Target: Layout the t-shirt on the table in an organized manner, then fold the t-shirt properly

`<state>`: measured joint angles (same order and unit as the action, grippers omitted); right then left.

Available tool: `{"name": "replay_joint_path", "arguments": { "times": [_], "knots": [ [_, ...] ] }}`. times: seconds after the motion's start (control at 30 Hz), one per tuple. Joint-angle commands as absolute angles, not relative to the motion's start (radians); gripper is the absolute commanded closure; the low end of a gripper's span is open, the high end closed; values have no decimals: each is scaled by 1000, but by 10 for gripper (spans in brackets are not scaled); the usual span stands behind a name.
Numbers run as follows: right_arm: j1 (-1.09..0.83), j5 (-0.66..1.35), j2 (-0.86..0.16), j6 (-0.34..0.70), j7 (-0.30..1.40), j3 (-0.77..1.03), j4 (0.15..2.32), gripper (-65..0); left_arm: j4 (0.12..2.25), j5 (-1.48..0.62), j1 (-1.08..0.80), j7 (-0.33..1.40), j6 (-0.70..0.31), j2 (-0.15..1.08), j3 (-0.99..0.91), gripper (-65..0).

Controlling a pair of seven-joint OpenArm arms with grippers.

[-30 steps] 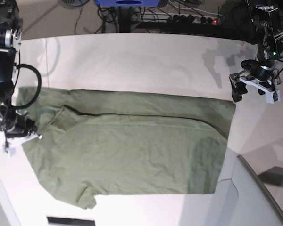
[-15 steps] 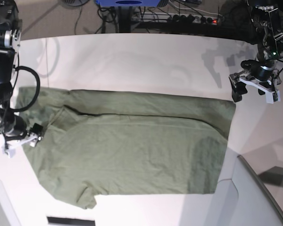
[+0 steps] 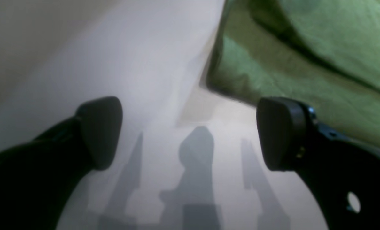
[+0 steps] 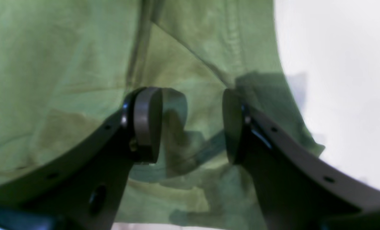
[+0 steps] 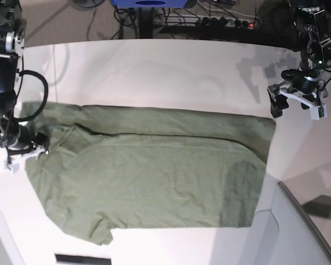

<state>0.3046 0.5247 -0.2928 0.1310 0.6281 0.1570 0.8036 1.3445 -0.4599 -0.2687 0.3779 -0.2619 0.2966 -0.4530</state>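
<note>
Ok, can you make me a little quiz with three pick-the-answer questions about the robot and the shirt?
1. Where is the left claw?
A. Over the bare table, beside a corner of the t-shirt
B. Over the middle of the t-shirt
C. Under the table

2. What colour is the t-shirt?
A. Red
B. Olive green
C. Blue

3. What is the right claw doing?
A. Squeezing a ball
B. Shut tight with nothing in it
C. Open above the shirt, holding nothing

Answers:
1. A: the left wrist view shows white table between its fingers, with the shirt's corner just beyond.
2. B: the cloth looks olive green in every view.
3. C: the right wrist view shows a gap between its fingers, with only green cloth behind.
</note>
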Motion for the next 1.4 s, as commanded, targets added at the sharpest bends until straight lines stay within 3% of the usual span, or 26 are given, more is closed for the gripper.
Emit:
{"name": "replay_joint_path", "arguments": {
  "times": [0.0, 0.2, 0.27, 0.37, 0.4, 0.47, 0.77, 0.87, 1.0, 1.07, 1.13, 1.23, 1.37],
  "knots": [
    [329, 532, -308, 136, 615, 157, 803, -281, 1353, -467, -266, 354, -262, 314, -461, -650],
    [329, 532, -317, 136, 615, 157, 792, -266, 1346, -467, -266, 354, -262, 314, -461, -650],
    [329, 532, -317, 136, 615, 157, 792, -200, 1346, -467, -266, 354, -262, 314, -461, -650],
    [331, 532, -317, 136, 616, 157, 792, -11, 1348, -467, -266, 354, -262, 314, -461, -650],
    [334, 532, -317, 136, 618, 157, 792, 0, 1348, -467, -266, 354, -262, 314, -461, -650],
    [334, 532, -315, 136, 618, 159, 799, -20, 1348, -467, -266, 354, -262, 314, -461, -650],
    [351, 538, -314, 137, 616, 162, 822, 0, 1348, -467, -266, 354, -262, 314, -461, -650],
    [300, 542, -312, 137, 605, 191, 954, 0, 1348, -467, -266, 354, -262, 314, -461, -650],
    [134, 555, -251, 137, 487, 357, 1268, 0, 1346, -467, -263, 354, -262, 314, -461, -650],
    [97, 556, -229, 136, 559, 409, 1351, -3, 1346, -467, -263, 355, -262, 314, -461, -650],
    [61, 556, -206, 136, 737, 473, 1409, -41, 1348, -473, -265, 355, -262, 312, -461, -650],
    [-10, 558, -107, 139, 932, 615, 1511, -42, 1346, -473, -268, 357, -262, 312, -461, -650],
    [-163, 684, 133, 142, 883, 909, 1656, 0, 1346, -473, -283, 354, -262, 309, -461, -650]
  ]
}}
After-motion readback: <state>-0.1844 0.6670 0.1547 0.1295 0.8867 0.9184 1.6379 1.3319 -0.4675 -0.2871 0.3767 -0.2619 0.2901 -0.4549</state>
